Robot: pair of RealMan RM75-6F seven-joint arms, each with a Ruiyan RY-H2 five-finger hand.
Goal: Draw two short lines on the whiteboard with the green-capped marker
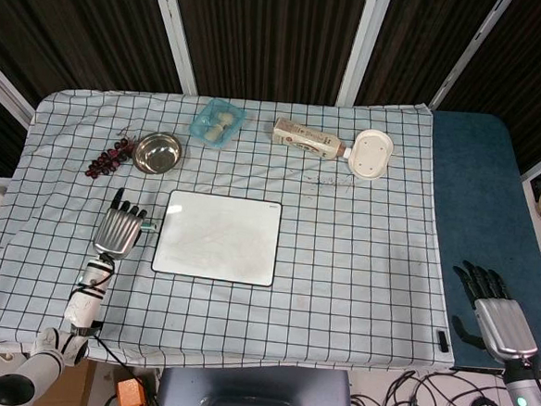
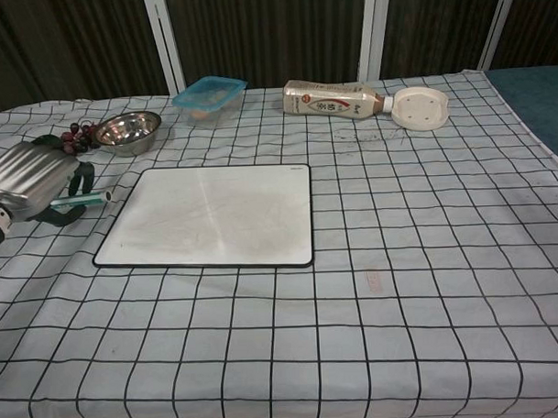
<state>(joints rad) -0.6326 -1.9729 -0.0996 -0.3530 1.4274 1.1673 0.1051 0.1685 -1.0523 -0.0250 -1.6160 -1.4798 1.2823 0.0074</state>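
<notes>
The whiteboard (image 1: 218, 236) (image 2: 210, 216) lies flat on the checked cloth, left of the table's middle, and shows only faint smudges. My left hand (image 1: 118, 230) (image 2: 35, 181) is just off the board's left edge. Its fingers are curled around the green-capped marker (image 2: 84, 199), which sticks out to the right, slightly tilted and just above the cloth. In the head view only the marker's end (image 1: 148, 225) shows past the fingers. My right hand (image 1: 497, 307) is far to the right over the blue mat, with its fingers spread and nothing in it; the chest view does not show it.
Along the far side stand a bunch of dark grapes (image 1: 106, 159), a steel bowl (image 1: 158, 151), a blue tub (image 1: 217, 123), a bottle lying on its side (image 1: 306, 139) and a white round dish (image 1: 370, 153). A blue mat (image 1: 478, 227) borders the cloth at the right.
</notes>
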